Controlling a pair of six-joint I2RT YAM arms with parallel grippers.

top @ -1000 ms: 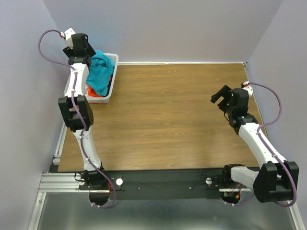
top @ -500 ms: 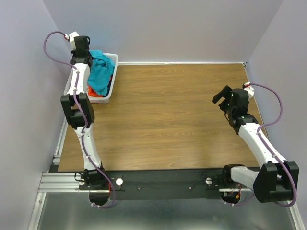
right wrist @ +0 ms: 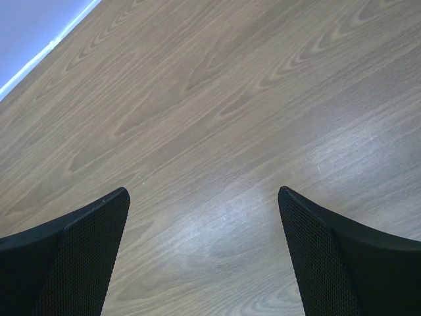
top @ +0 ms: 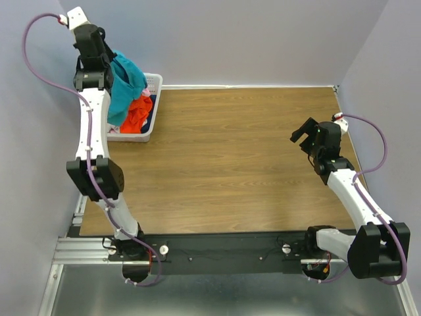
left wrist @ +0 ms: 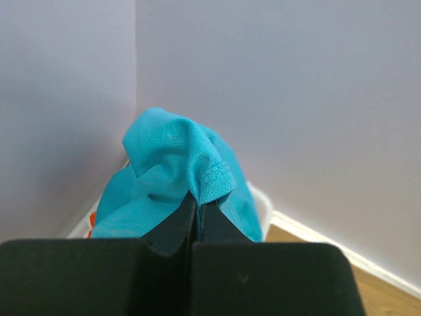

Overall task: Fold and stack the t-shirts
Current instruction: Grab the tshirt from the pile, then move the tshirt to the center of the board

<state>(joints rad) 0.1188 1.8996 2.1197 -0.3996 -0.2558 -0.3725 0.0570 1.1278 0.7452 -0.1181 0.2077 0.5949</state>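
My left gripper [top: 100, 60] is raised high over the far left corner, shut on a fold of the teal-blue t-shirt [top: 125, 82]. The shirt hangs from the jaws down into the white basket [top: 150, 108]. In the left wrist view the teal cloth [left wrist: 174, 174] bunches just beyond my closed fingertips [left wrist: 197, 201]. An orange-red t-shirt [top: 138, 113] lies uncovered in the basket below. My right gripper [top: 304, 137] hovers over the table's right side, open, with only bare wood [right wrist: 204, 164] between its fingers.
The basket stands at the table's far left corner against the walls [top: 263, 39]. Brown wooden tabletop [top: 230, 158] spreads between the two arms. A black rail [top: 223, 253] with both arm bases runs along the near edge.
My left gripper closed on the teal-blue shirt in the basket and lifted it up, uncovering the orange-red shirt. The right arm stayed still.
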